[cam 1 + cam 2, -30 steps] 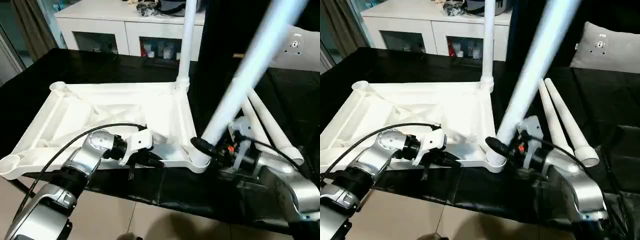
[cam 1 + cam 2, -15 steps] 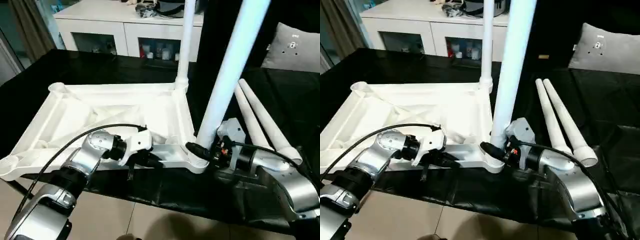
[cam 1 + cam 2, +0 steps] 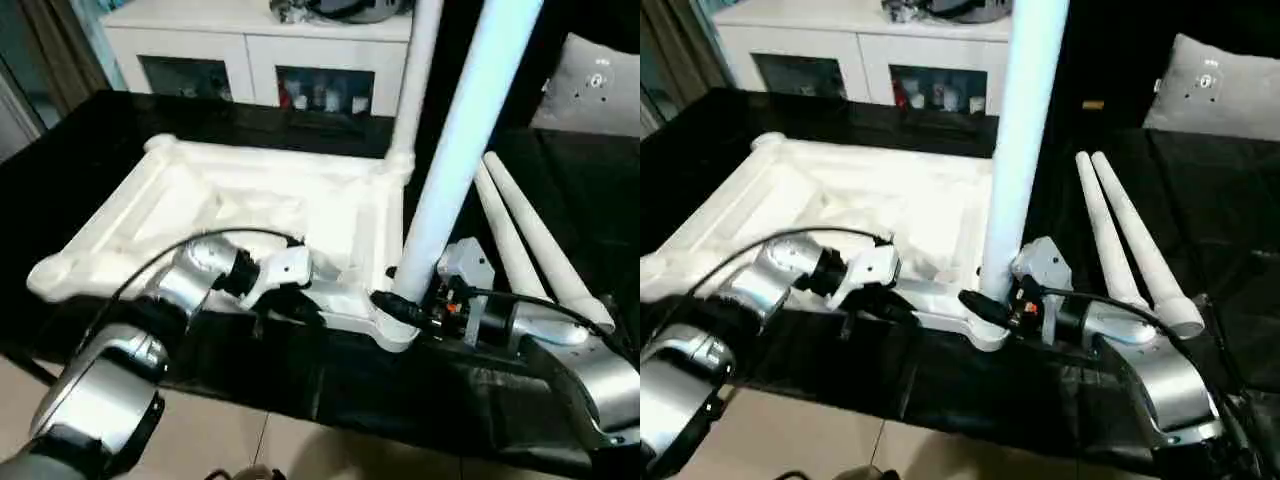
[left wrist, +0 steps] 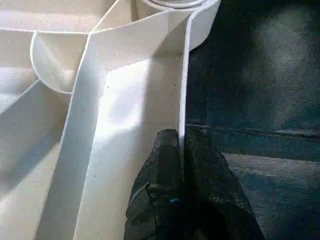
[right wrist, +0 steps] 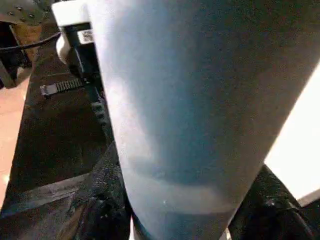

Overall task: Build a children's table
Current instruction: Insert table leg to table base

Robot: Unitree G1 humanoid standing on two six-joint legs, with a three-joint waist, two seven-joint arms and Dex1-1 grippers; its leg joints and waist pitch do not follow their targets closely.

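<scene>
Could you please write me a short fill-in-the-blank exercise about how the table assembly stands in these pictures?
1. The right gripper grips a white leg standing ___ in the near corner socket.
2. The left gripper is shut on the upturned white plastic tabletop's thin ___.
3. ___ loose tapered white legs lie on the black work surface.

Missing words: upright; rim; Two

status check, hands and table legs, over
Left hand shut on the tabletop rim. Right hand clamped on a leg, upright in near corner socket. One leg already in, two spare legs lying beside. Nothing in the way.
</scene>
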